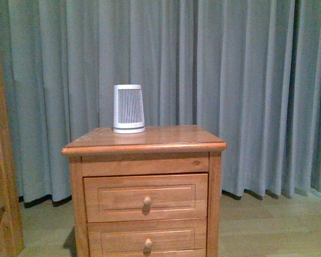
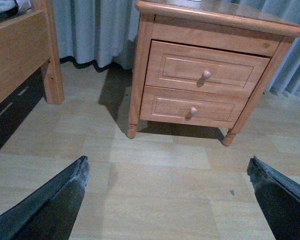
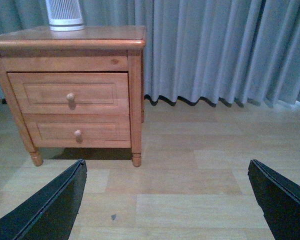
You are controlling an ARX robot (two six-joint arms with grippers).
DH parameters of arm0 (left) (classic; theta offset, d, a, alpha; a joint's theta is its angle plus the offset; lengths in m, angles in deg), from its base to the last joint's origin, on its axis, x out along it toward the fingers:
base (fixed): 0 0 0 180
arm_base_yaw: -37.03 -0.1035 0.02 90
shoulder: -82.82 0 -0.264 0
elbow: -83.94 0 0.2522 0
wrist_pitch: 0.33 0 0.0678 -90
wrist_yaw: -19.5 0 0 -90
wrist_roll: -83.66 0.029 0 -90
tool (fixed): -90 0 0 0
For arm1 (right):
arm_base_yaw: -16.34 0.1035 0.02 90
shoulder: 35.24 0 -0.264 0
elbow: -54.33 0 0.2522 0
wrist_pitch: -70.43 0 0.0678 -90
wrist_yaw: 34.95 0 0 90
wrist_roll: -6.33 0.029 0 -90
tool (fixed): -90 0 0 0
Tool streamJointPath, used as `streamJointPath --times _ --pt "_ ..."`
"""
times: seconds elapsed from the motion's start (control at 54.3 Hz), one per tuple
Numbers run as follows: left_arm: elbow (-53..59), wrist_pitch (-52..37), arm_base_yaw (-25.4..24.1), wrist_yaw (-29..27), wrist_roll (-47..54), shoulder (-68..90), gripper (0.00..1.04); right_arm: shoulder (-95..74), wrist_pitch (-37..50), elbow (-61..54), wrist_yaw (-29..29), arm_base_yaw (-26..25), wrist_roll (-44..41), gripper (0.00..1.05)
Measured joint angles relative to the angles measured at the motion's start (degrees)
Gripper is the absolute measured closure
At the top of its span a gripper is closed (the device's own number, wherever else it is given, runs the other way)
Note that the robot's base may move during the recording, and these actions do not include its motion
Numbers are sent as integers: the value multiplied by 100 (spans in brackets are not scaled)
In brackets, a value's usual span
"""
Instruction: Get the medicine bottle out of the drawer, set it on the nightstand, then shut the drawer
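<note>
The reddish-brown nightstand stands in the middle of the front view, before grey curtains. Its upper drawer is shut, with a round wooden knob. The drawer also shows in the left wrist view and in the right wrist view. The medicine bottle is hidden. My left gripper is open and empty above the floor, well short of the nightstand. My right gripper is open and empty above the floor, to the right of the nightstand. Neither arm shows in the front view.
A white tapered device with grey slats stands on the nightstand's top, back left. The lower drawer is shut. A plain wooden bed frame stands at the left. Pale wood floor lies around.
</note>
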Motion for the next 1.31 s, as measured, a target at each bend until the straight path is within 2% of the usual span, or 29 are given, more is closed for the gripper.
streamJointPath --times 0.571,0.644,0.847,0.975,1.012,1.049,1.307 --pt "-44 -7 11 105 4 92 7 -2 0 0 0 0 0 7" --pt "-295 -634 166 46 203 671 7 -2 0 0 2 0 0 7" --pt "-1484 -3265 461 -289 544 3353 7 -2 0 0 2 0 -2 7" --pt "-2055 -4426 970 -863 535 5211 7 -2 0 0 2 0 0 7" --pt "-2212 -5007 1255 -1117 573 6037 7 -2 0 0 2 0 0 7" --pt "-2332 -5434 1458 -1141 608 6677 7 -2 0 0 0 0 -2 7" --pt "-3434 -5633 2041 -1003 756 9359 7 -2 0 0 2 0 0 7"
